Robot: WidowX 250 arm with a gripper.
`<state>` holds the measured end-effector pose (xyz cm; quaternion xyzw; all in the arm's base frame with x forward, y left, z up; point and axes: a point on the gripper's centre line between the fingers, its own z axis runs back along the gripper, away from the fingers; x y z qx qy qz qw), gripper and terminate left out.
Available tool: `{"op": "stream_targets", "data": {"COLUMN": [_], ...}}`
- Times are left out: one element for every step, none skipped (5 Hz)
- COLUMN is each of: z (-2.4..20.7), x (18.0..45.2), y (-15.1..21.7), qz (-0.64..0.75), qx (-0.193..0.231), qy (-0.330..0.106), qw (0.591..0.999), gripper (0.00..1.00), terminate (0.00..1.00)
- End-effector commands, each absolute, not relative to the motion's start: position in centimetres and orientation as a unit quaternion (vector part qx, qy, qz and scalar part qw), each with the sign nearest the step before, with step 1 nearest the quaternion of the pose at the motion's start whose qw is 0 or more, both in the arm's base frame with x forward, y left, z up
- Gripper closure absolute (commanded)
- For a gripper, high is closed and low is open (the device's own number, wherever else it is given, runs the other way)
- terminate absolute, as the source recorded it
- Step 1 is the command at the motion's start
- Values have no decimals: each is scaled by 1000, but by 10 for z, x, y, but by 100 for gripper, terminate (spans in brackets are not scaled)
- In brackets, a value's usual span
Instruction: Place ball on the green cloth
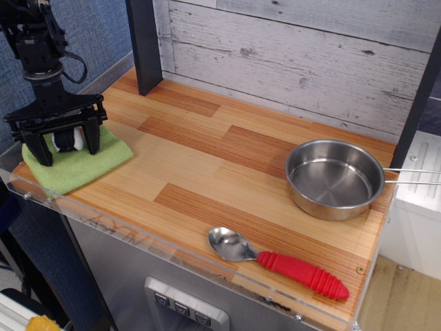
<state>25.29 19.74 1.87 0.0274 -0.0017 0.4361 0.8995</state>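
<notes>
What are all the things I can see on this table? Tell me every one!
ball: one, white with a black band, sitting on the cloth at the far left, between the claw's fingers
green cloth: one, light green, left end of the table
pan: one, shiny silver, right side of the table, nothing visible inside
spoon: one, silver bowl with a red handle, front edge of the table
table: one, striped brown wood
wall: one, grey-white planks, behind the table
claw: one, black, open, fingers down on either side of the ball
</notes>
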Motion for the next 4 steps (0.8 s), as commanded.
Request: {"op": "stream_targets", "data": {"z": [116,142,163,177], "x": [247,246,242,239], "y": [198,193,184,177], "qz": [457,446,440,435], "qx": [-2,0,-19,-38], "qy": [-87,-109,-127,-143], "qw": [885,888,889,888], "gripper": [0,0,0,0], "terminate": [0,0,0,0]}}
